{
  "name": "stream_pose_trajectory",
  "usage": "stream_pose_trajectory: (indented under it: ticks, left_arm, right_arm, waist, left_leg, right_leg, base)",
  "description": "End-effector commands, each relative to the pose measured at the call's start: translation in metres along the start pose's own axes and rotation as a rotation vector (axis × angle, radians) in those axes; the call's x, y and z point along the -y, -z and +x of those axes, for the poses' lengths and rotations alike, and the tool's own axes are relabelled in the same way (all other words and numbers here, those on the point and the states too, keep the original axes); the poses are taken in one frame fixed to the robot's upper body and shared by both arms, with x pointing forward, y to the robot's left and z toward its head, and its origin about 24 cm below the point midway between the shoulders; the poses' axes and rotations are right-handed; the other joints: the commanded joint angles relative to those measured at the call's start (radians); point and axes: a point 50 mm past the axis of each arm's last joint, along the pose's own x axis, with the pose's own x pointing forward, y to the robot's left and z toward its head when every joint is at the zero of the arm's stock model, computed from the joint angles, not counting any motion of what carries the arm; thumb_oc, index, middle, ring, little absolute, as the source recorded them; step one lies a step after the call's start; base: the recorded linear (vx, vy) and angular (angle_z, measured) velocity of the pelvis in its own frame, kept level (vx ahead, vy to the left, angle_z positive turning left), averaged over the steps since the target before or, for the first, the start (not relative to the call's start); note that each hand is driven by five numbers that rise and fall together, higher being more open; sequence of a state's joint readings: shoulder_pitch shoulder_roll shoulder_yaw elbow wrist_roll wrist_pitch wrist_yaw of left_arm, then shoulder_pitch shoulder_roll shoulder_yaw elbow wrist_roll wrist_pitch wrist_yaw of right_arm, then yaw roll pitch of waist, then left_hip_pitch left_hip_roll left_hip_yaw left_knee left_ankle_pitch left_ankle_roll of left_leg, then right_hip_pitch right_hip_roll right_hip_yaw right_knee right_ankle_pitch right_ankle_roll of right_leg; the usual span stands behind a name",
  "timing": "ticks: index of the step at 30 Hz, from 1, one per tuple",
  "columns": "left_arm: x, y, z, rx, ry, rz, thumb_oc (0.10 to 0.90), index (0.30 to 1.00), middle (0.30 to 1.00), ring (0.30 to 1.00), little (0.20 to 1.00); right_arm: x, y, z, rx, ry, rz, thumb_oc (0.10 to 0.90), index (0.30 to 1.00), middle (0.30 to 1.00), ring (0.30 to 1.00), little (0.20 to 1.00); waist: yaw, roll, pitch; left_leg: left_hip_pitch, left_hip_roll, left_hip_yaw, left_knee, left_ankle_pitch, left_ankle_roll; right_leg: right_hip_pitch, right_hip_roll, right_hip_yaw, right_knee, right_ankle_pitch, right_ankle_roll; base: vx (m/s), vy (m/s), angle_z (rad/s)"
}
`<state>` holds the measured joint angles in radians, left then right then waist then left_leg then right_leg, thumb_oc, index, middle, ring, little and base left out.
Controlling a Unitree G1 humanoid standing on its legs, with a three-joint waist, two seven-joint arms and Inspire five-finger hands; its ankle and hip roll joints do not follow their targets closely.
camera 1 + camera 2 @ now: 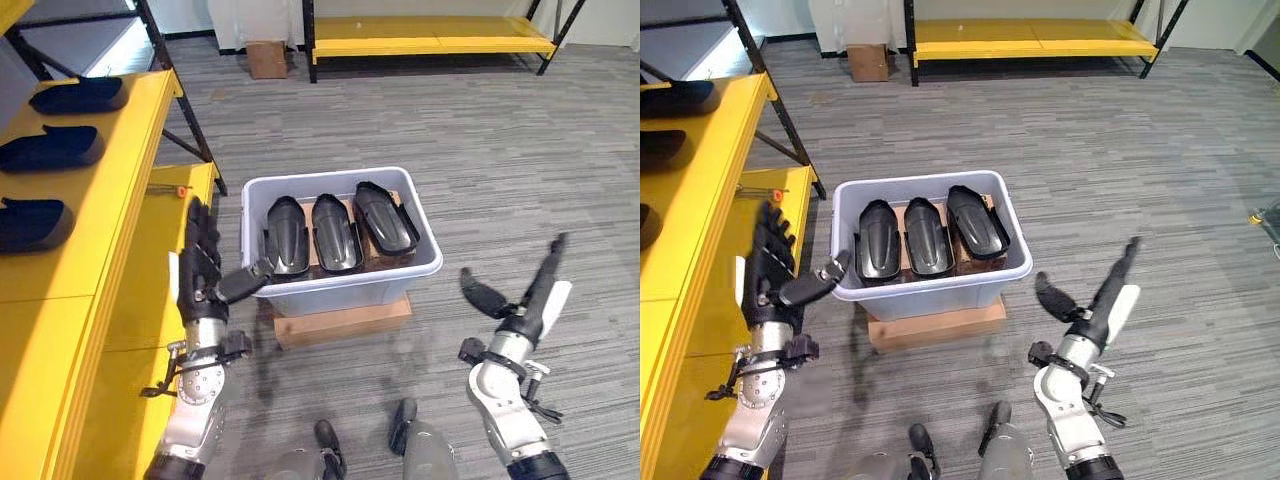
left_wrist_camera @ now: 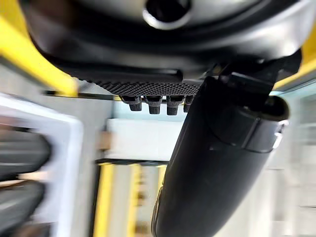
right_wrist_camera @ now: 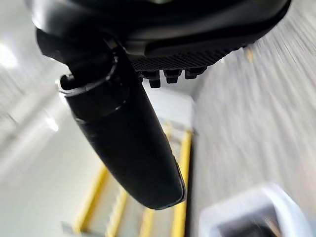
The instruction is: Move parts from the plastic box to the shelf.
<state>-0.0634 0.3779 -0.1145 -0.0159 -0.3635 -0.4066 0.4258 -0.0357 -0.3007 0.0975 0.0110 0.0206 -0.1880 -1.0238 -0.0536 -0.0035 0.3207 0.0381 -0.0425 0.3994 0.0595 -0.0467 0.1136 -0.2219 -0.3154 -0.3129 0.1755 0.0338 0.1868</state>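
Three black parts (image 1: 335, 232) lie side by side in plastic box (image 1: 345, 285) on cardboard box (image 1: 340, 322); more parts (image 1: 48, 148) on yellow shelf (image 1: 110, 190). Left hand (image 1: 200, 265) and right hand (image 1: 525, 295) both relaxed, fingers straight, holding nothing. No legible writing.

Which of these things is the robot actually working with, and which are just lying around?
Part of the job:
plastic box holding three black parts
yellow shelf, three parts already on it
left hand and right hand, both open and empty

Just lying about:
cardboard box by the far wall
far yellow rack
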Motion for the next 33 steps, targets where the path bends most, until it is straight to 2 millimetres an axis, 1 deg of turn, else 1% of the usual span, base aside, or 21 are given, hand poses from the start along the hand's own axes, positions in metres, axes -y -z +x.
stream_pose_trajectory:
  ticks: [1, 3, 5, 6, 7, 9, 10, 16, 18, 19, 20, 22, 23, 24, 25, 26, 27, 28, 29, 32, 33]
  left_arm:
    - [0.020, -0.041, 0.011, 0.215, 0.075, -0.019, 0.900, 1.000, 1.000, 1.000, 1.000]
    - [0.024, -0.041, 0.010, 0.209, 0.083, -0.024, 0.900, 1.000, 1.000, 1.000, 1.000]
    - [0.026, -0.041, 0.008, 0.202, 0.087, -0.024, 0.900, 1.000, 1.000, 1.000, 1.000]
    - [0.026, -0.041, 0.006, 0.179, 0.100, -0.019, 0.900, 1.000, 1.000, 1.000, 1.000]
    - [0.025, -0.040, 0.006, 0.174, 0.103, -0.019, 0.900, 1.000, 1.000, 1.000, 1.000]
    - [0.026, -0.038, 0.005, 0.150, 0.142, -0.014, 0.900, 1.000, 1.000, 1.000, 1.000]
    - [0.028, -0.036, 0.005, 0.133, 0.163, -0.017, 0.900, 1.000, 1.000, 1.000, 1.000]
    - [0.028, -0.034, 0.002, 0.122, 0.192, -0.044, 0.900, 1.000, 1.000, 1.000, 1.000]
    - [0.028, -0.033, 0.004, 0.115, 0.195, -0.054, 0.900, 1.000, 1.000, 1.000, 1.000]
    - [0.027, -0.033, 0.004, 0.112, 0.186, -0.061, 0.900, 1.000, 1.000, 1.000, 1.000]
    - [0.027, -0.032, 0.004, 0.111, 0.180, -0.063, 0.900, 1.000, 1.000, 1.000, 1.000]
    - [0.024, -0.033, 0.007, 0.113, 0.140, -0.068, 0.900, 1.000, 1.000, 1.000, 1.000]
    - [0.024, -0.033, 0.009, 0.114, 0.132, -0.064, 0.900, 1.000, 1.000, 1.000, 1.000]
    - [0.023, -0.032, 0.010, 0.108, 0.117, -0.058, 0.900, 1.000, 1.000, 1.000, 1.000]
    - [0.022, -0.030, 0.010, 0.106, 0.111, -0.052, 0.900, 1.000, 1.000, 1.000, 1.000]
    - [0.020, -0.027, 0.011, 0.102, 0.099, -0.034, 0.900, 1.000, 1.000, 1.000, 1.000]
    - [0.018, -0.026, 0.011, 0.103, 0.095, -0.028, 0.900, 1.000, 1.000, 1.000, 1.000]
    - [0.015, -0.025, 0.010, 0.106, 0.084, -0.015, 0.900, 1.000, 1.000, 1.000, 1.000]
    - [0.014, -0.025, 0.010, 0.108, 0.079, -0.009, 0.900, 1.000, 1.000, 1.000, 1.000]
    - [0.003, -0.024, 0.006, 0.092, 0.044, 0.003, 0.900, 1.000, 1.000, 1.000, 1.000]
    - [-0.002, -0.023, 0.003, 0.080, 0.042, 0.001, 0.900, 1.000, 1.000, 1.000, 1.000]
  right_arm:
    - [0.009, -0.038, 0.021, 0.245, 0.171, 0.069, 0.900, 1.000, 1.000, 1.000, 1.000]
    - [0.013, -0.043, 0.024, 0.279, 0.177, 0.058, 0.900, 1.000, 1.000, 1.000, 1.000]
    - [0.014, -0.051, 0.026, 0.338, 0.167, 0.038, 0.900, 1.000, 1.000, 1.000, 1.000]
    - [0.011, -0.062, 0.027, 0.418, 0.128, 0.003, 0.900, 1.000, 1.000, 1.000, 1.000]
    - [0.010, -0.064, 0.027, 0.427, 0.122, 0.001, 0.900, 1.000, 1.000, 1.000, 1.000]
    - [0.004, -0.075, 0.026, 0.527, 0.049, -0.018, 0.900, 1.000, 1.000, 1.000, 1.000]
    - [-0.001, -0.084, 0.025, 0.613, -0.022, -0.035, 0.900, 1.000, 1.000, 1.000, 1.000]
    - [-0.010, -0.095, 0.026, 0.706, -0.176, -0.020, 0.900, 1.000, 1.000, 1.000, 1.000]
    - [-0.014, -0.100, 0.024, 0.759, -0.252, -0.023, 0.900, 1.000, 1.000, 1.000, 1.000]
    - [-0.015, -0.102, 0.022, 0.772, -0.287, -0.020, 0.900, 1.000, 1.000, 1.000, 1.000]
    - [-0.015, -0.102, 0.022, 0.775, -0.301, -0.021, 0.900, 1.000, 1.000, 1.000, 1.000]
    - [-0.021, -0.107, 0.022, 0.785, -0.415, -0.021, 0.900, 1.000, 1.000, 1.000, 1.000]
    - [-0.024, -0.106, 0.020, 0.789, -0.453, -0.027, 0.900, 1.000, 1.000, 1.000, 1.000]
    - [-0.028, -0.104, 0.017, 0.800, -0.493, -0.043, 0.900, 1.000, 1.000, 1.000, 1.000]
    - [-0.030, -0.102, 0.016, 0.801, -0.507, -0.048, 0.900, 1.000, 1.000, 1.000, 1.000]
    - [-0.034, -0.099, 0.015, 0.796, -0.549, -0.057, 0.900, 1.000, 1.000, 1.000, 1.000]
    - [-0.036, -0.099, 0.015, 0.798, -0.564, -0.057, 0.900, 1.000, 1.000, 1.000, 1.000]
    - [-0.040, -0.098, 0.013, 0.803, -0.588, -0.059, 0.900, 1.000, 1.000, 1.000, 1.000]
    - [-0.041, -0.099, 0.013, 0.805, -0.596, -0.057, 0.900, 1.000, 1.000, 1.000, 1.000]
    - [-0.040, -0.100, 0.009, 0.806, -0.640, -0.071, 0.900, 1.000, 1.000, 1.000, 1.000]
    - [-0.038, -0.098, 0.006, 0.793, -0.652, -0.079, 0.900, 1.000, 1.000, 1.000, 1.000]
  waist:
    - [-0.018, -0.023, -0.043]
    - [-0.023, -0.029, -0.056]
    - [-0.024, -0.032, -0.067]
    - [-0.023, -0.029, -0.073]
    - [-0.024, -0.029, -0.074]
    - [-0.023, -0.022, -0.078]
    - [-0.021, -0.018, -0.080]
    - [-0.018, -0.015, -0.083]
    - [-0.027, -0.018, -0.090]
    - [-0.030, -0.016, -0.094]
    - [-0.032, -0.009, -0.099]
    - [-0.035, -0.003, -0.114]
    - [-0.028, -0.009, -0.112]
    - [-0.016, -0.015, -0.106]
    - [-0.010, -0.018, -0.102]
    - [0.004, -0.019, -0.090]
    - [0.013, -0.027, -0.080]
    - [0.022, -0.020, -0.072]
    - [0.024, -0.022, -0.067]
    - [0.035, -0.003, -0.062]
    - [0.037, 0.008, -0.064]
  left_leg:
    - [0.132, 0.058, -0.055, -0.009, -0.154, -0.064]
    - [0.132, 0.060, -0.059, -0.005, -0.153, -0.067]
    - [0.132, 0.071, -0.052, 0.003, -0.154, -0.077]
    - [0.138, 0.090, -0.038, 0.012, -0.157, -0.088]
    - [0.139, 0.094, -0.035, 0.013, -0.157, -0.090]
    - [0.149, 0.119, -0.018, 0.017, -0.158, -0.104]
    - [0.154, 0.136, -0.015, 0.023, -0.159, -0.113]
    - [0.148, 0.171, -0.022, 0.071, -0.184, -0.131]
    - [0.157, 0.180, -0.011, 0.117, -0.218, -0.135]
    - [0.162, 0.183, -0.008, 0.141, -0.214, -0.141]
    - [0.173, 0.188, -0.019, 0.160, -0.220, -0.147]
    - [0.168, 0.232, -0.006, 0.332, -0.104, -0.202]
    - [0.106, 0.258, -0.020, 0.466, -0.040, -0.227]
    - [0.038, 0.247, -0.050, 0.567, -0.046, -0.221]
    - [0.003, 0.243, -0.062, 0.614, -0.038, -0.222]
    - [-0.082, 0.248, -0.078, 0.673, -0.028, -0.217]
    - [-0.137, 0.256, -0.063, 0.671, -0.006, -0.194]
    - [-0.174, 0.275, -0.071, 0.629, -0.008, -0.201]
    - [-0.179, 0.282, -0.052, 0.596, 0.012, -0.187]
    - [-0.156, 0.315, -0.062, 0.299, 0.096, -0.200]
    - [-0.144, 0.332, -0.078, 0.177, 0.155, -0.221]
  right_leg:
    - [0.049, 0.030, 0.018, -0.042, 0.095, 0.017]
    - [0.065, 0.038, 0.027, -0.065, 0.097, 0.017]
    - [0.089, 0.052, 0.021, -0.076, 0.079, 0.015]
    - [0.098, 0.056, 0.006, -0.059, 0.052, 0.009]
    - [0.099, 0.057, 0.004, -0.055, 0.048, 0.008]
    - [0.106, 0.065, -0.015, -0.029, 0.012, -0.005]
    - [0.106, 0.072, -0.025, -0.006, -0.018, -0.023]
    - [0.065, 0.083, -0.027, 0.093, -0.086, -0.064]
    - [0.042, 0.086, -0.033, 0.132, -0.107, -0.084]
    - [0.041, 0.096, -0.038, 0.139, -0.120, -0.096]
    - [0.045, 0.107, -0.032, 0.147, -0.144, -0.093]
    - [0.072, 0.165, -0.053, 0.131, -0.198, -0.151]
    - [0.102, 0.191, -0.050, 0.113, -0.217, -0.177]
    - [0.129, 0.209, -0.036, 0.102, -0.229, -0.194]
    - [0.142, 0.216, -0.026, 0.098, -0.234, -0.200]
    - [0.170, 0.229, -0.007, 0.091, -0.245, -0.212]
    - [0.183, 0.227, -0.005, 0.080, -0.231, -0.220]
    - [0.206, 0.242, 0.016, 0.085, -0.254, -0.214]
    - [0.208, 0.241, 0.012, 0.081, -0.244, -0.217]
    - [0.247, 0.229, 0.023, 0.091, -0.260, -0.192]
    - [0.261, 0.215, 0.026, 0.098, -0.262, -0.177]
  base:
    - [0.28, -0.283, 0.12]
    - [0.15, -0.174, 0.22]
    - [0.21, -0.245, 0.28]
    - [0.23, -0.270, 0.16]
    - [0.26, -0.296, 0.01]
    - [0.21, -0.213, -0.12]
    - [0.22, -0.201, -0.14]
    - [0.18, -0.204, -0.03]
    - [0.18, -0.237, 0.06]
    - [0.17, -0.145, 0.04]
    - [0.19, -0.213, 0.09]
    - [0.18, -0.317, 0.00]
    - [0.18, -0.352, -0.06]
    - [0.16, -0.288, 0.00]
    - [0.19, -0.224, -0.09]
    - [0.10, -0.144, -0.21]
    - [0.21, -0.098, -0.34]
    - [0.11, -0.006, -0.26]
    - [0.24, 0.087, -0.16]
    - [0.29, 0.269, -0.20]
    - [0.37, 0.400, -0.15]
